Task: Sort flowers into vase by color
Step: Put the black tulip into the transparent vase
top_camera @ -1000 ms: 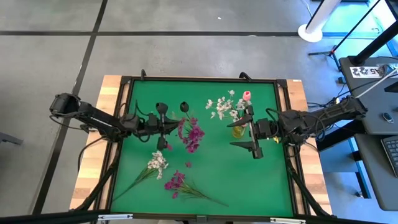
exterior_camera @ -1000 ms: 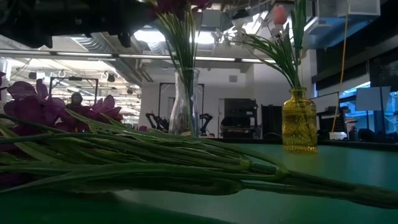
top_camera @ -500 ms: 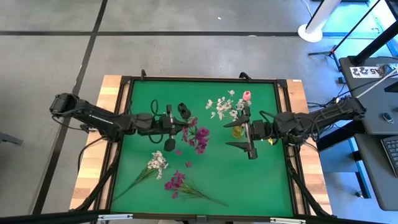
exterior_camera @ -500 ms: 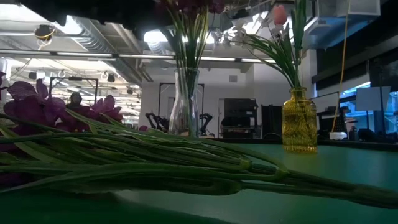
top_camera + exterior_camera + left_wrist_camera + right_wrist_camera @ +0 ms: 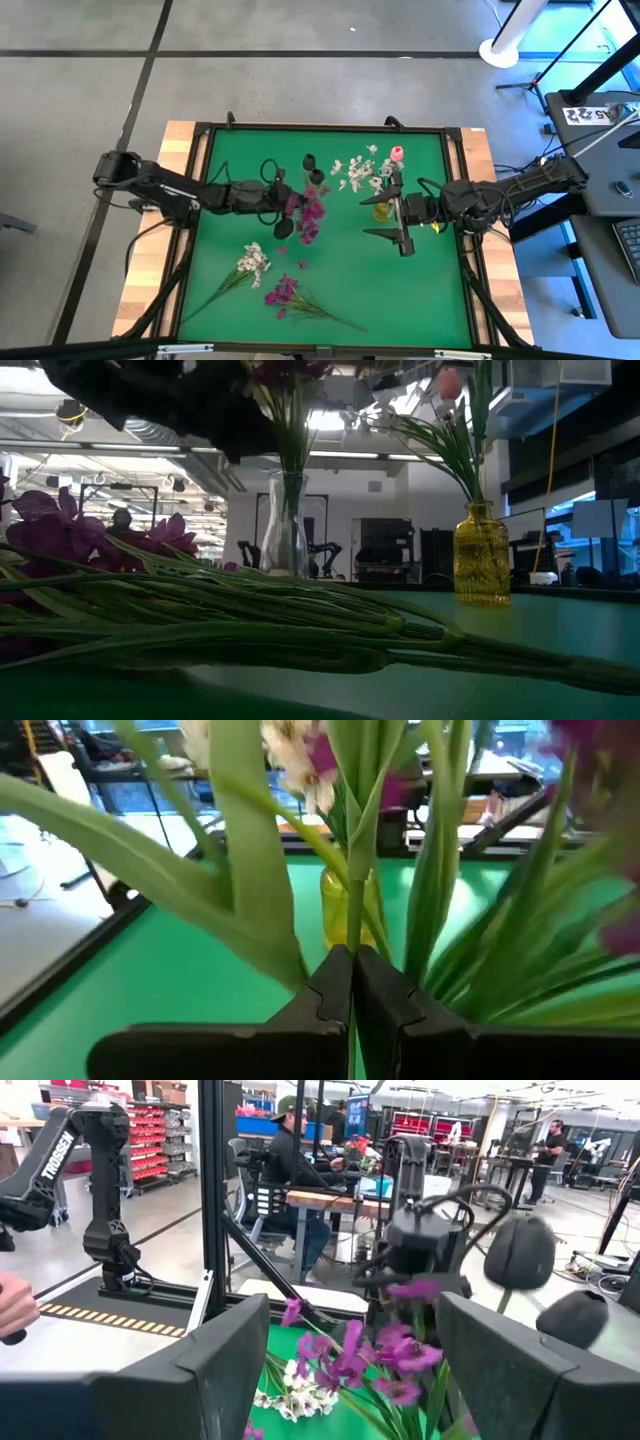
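My left gripper (image 5: 290,205) reaches to the middle of the green mat and is shut on a magenta-purple spray (image 5: 310,212). In the low view the spray's green stems run down into a clear glass vase (image 5: 285,525). A yellow vase (image 5: 383,211) holds white blossom clusters (image 5: 355,170) and a pink tulip bud (image 5: 397,152). My right gripper (image 5: 399,213) hovers open beside the yellow vase, touching nothing. A white spray (image 5: 253,262) and a second magenta spray (image 5: 283,292) lie flat on the mat near its near edge. My left gripper pinches one thin green stem (image 5: 352,935) of the magenta spray between its two shut fingers (image 5: 330,990). The fingers come level from the table's left and lie across the stem. The stem stands about upright, with leaves and blossoms spreading above the fingers.
The mat has a raised dark frame (image 5: 325,128). A loose magenta petal (image 5: 303,264) lies on the mat. The lying spray's stems (image 5: 250,620) fill the foreground of the low view. Beyond the table a seated person (image 5: 290,1170) and a hand (image 5: 10,1310) show.
My left gripper has moved toward the table's right while rolling its wrist, staying shut on the stem. The magenta blossoms have swung right, then back left. In the low view the clear vase has shifted a little to the left.
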